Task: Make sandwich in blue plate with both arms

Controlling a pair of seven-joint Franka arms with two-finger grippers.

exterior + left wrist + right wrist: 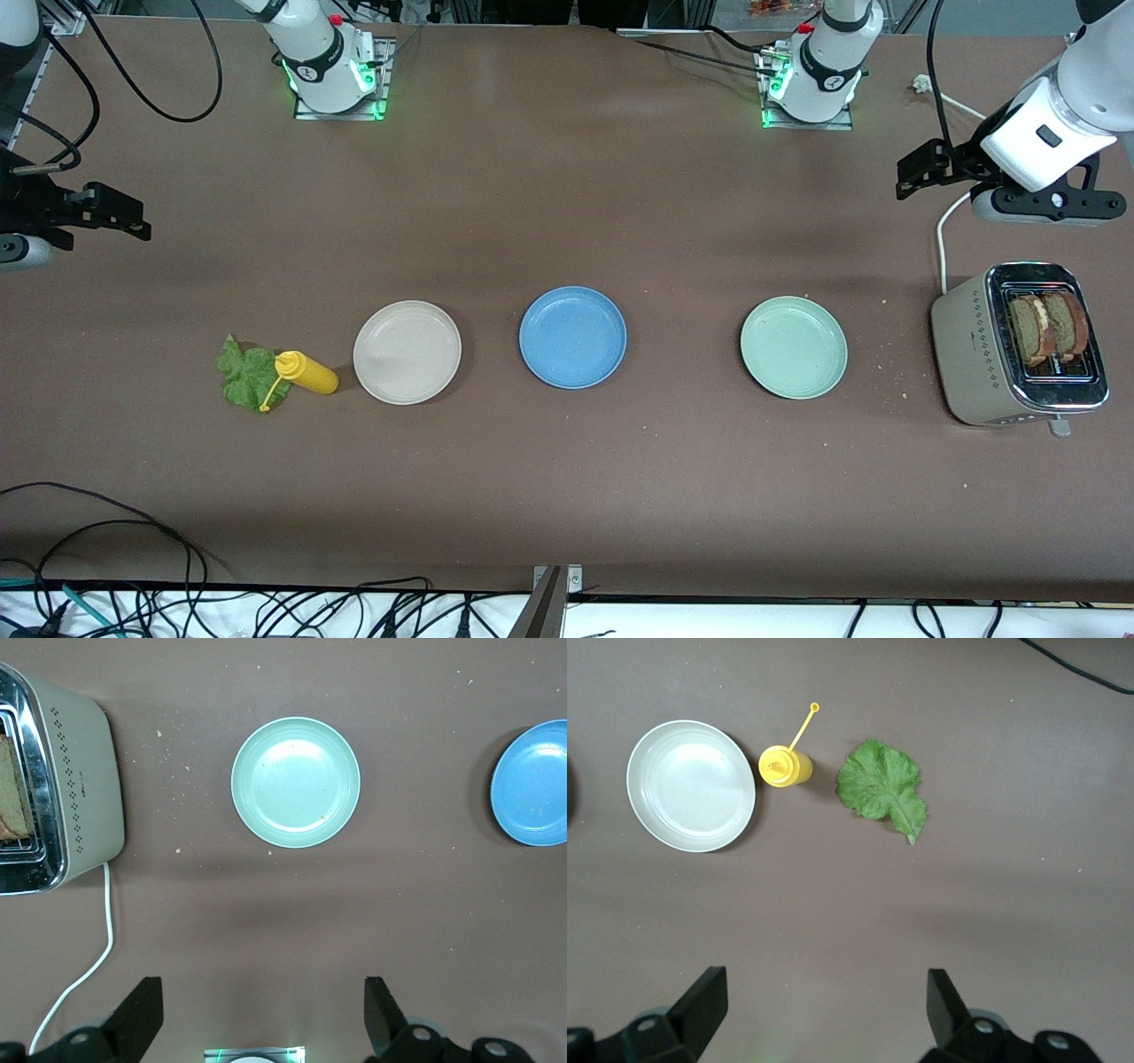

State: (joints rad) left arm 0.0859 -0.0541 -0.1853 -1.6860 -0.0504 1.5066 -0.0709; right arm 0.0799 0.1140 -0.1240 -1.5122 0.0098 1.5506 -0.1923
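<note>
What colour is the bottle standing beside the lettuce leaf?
Yellow. The bottle shows best in the right wrist view, between the lettuce leaf and the cream-white plate.

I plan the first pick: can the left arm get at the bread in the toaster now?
Probably yes. The left tool hangs open above the table beside the toaster, and the bread stands uncovered in its open slots.

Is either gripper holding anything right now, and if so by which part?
Nothing is held. The left gripper hangs open over the table near the toaster; the right gripper hangs open at its own end.
</note>
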